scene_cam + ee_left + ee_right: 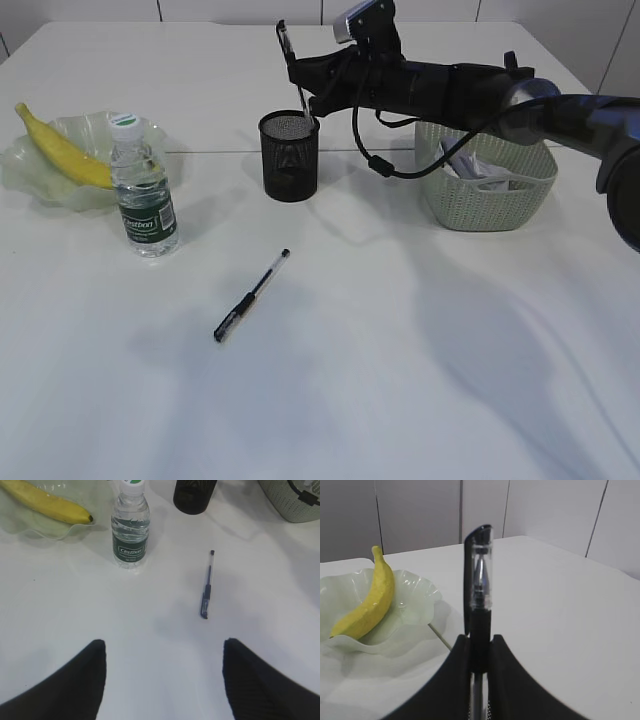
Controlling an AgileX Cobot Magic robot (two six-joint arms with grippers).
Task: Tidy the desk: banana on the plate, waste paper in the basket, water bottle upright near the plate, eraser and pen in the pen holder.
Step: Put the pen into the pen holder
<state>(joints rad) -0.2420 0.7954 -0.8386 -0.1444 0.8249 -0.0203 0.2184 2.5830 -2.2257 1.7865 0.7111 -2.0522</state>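
My right gripper (303, 78) is shut on a black pen (478, 595), held nearly upright over the black mesh pen holder (289, 155); the pen's lower end reaches the holder's mouth. A second pen (251, 295) lies flat on the desk (420, 380). The banana (60, 150) rests on the pale-green plate (20, 160). Next to the plate the water bottle (143, 190) stands upright. Waste paper (475, 165) sits in the sage-green basket (490, 205). My left gripper (164, 642) hovers open above bare desk, short of the lying pen (207, 585). The eraser is out of view.
The right arm stretches from the right edge over the basket to the pen holder, trailing a looped black cable (385, 165). A thin seam (220, 152) crosses the desk behind the bottle. White wall panels stand behind the far edge.
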